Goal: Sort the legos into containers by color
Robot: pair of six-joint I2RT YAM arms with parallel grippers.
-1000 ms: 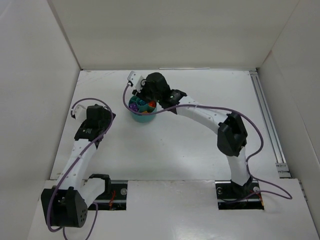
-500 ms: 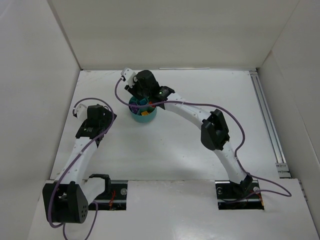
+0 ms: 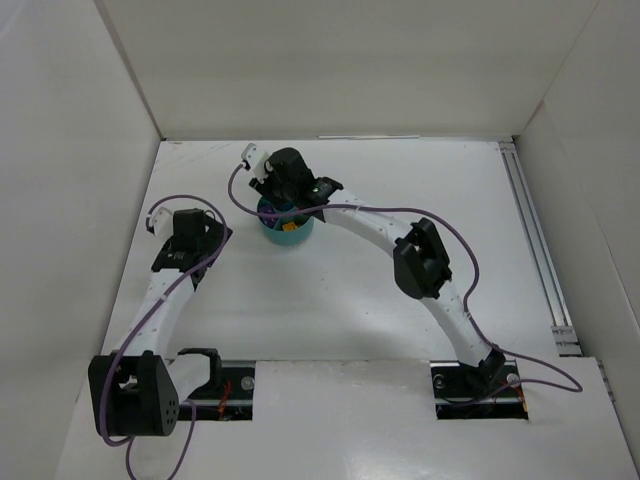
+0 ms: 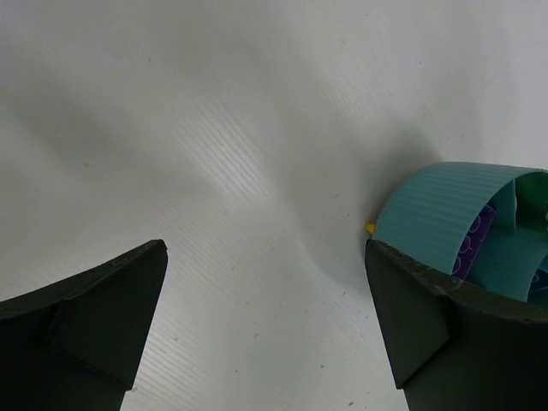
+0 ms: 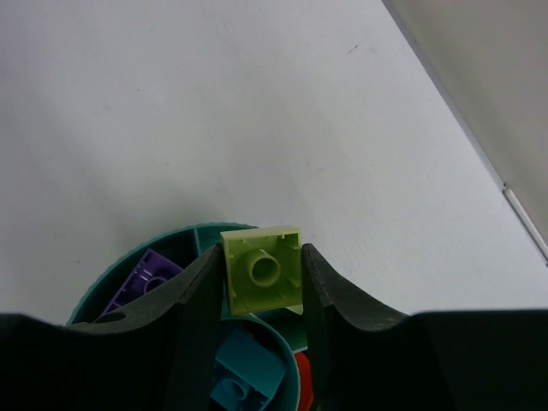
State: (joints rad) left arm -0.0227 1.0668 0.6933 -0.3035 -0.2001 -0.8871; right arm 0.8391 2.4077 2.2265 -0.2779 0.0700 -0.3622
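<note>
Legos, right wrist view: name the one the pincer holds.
The lime green lego, clamped in the right pincer over the dish; the purple lego and teal lego lie inside it.

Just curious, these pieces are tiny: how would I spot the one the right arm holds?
Find the round teal dish on the white table. Over it, the right arm's fingers pinch a square lime green brick; the purple brick and teal brick nearby lie in the dish.
</note>
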